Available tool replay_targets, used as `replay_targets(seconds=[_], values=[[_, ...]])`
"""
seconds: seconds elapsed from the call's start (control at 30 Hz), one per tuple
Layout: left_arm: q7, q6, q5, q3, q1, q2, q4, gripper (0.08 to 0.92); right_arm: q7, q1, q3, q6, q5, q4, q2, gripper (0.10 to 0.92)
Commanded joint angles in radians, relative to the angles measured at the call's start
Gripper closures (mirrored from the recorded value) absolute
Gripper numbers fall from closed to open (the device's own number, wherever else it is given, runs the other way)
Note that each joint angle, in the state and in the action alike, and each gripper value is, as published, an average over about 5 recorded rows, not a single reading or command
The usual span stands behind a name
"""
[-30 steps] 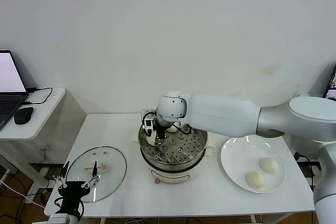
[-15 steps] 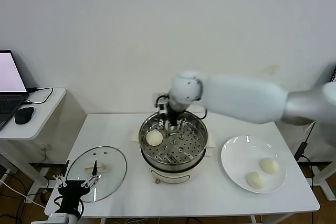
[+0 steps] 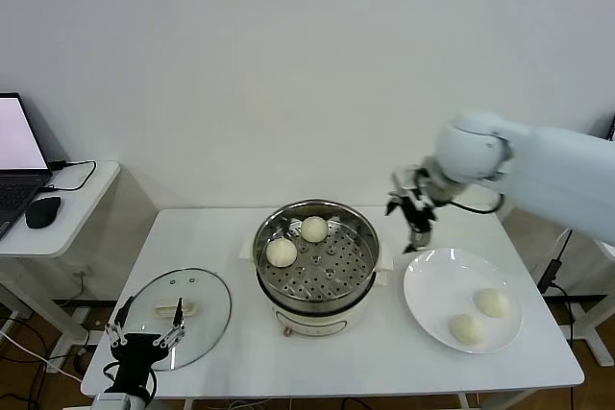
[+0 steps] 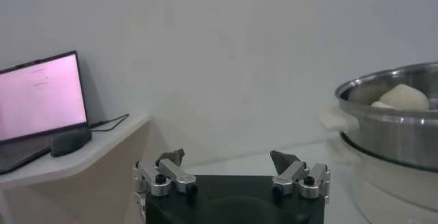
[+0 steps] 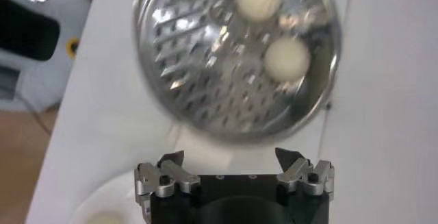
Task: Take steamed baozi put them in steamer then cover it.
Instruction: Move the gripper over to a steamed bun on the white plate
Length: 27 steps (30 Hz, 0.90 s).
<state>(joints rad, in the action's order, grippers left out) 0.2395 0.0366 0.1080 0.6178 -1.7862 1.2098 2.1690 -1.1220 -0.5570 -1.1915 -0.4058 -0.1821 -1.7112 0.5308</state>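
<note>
Here, two steamed baozi (image 3: 282, 252) lie in the steamer (image 3: 317, 306) as the right gripper (image 3: 417, 219) hangs empty above the table (image 3: 384, 352).

The right gripper, jaws spread wide and holding nothing, is in the air between the steamer and the white plate (image 3: 432, 285), where two more buns (image 3: 493, 302) lie near its front edge. Inside the pot the baozi sit on the perforated tray, at its far-left part. The glass cover (image 3: 207, 309) lies flat on the table left of the steamer, handle up. The left gripper (image 3: 146, 340), also wide open and empty, hovers at the cover's near edge.
</note>
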Motion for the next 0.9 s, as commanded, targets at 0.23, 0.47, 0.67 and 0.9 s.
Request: replay_targets(seconds=[0.23,0.47,0.67,0.9], values=[[-0.005,0.005,-0.020,0.006,-0.015,-0.006,-0.005,0.177,-0.032,0.980,0.796,0.160,0.273,-0.001,-0.357,0.203],[-0.004,0.003,-0.032,0.001,-0.021,0.001,-0.017,0.177,-0.023,1.191,0.967,0.201,0.335,0.044,-0.322,0.202],[-0.004,0.002,-0.037,0.000,-0.026,0.009,-0.011,0.177,0.004,1.194,0.938,0.199,0.365,0.058,-0.243,0.203],[-0.003,0.000,-0.038,0.009,-0.038,0.018,-0.002,0.177,0.034,1.111,0.840,0.189,0.392,0.090,-0.153,0.203]])
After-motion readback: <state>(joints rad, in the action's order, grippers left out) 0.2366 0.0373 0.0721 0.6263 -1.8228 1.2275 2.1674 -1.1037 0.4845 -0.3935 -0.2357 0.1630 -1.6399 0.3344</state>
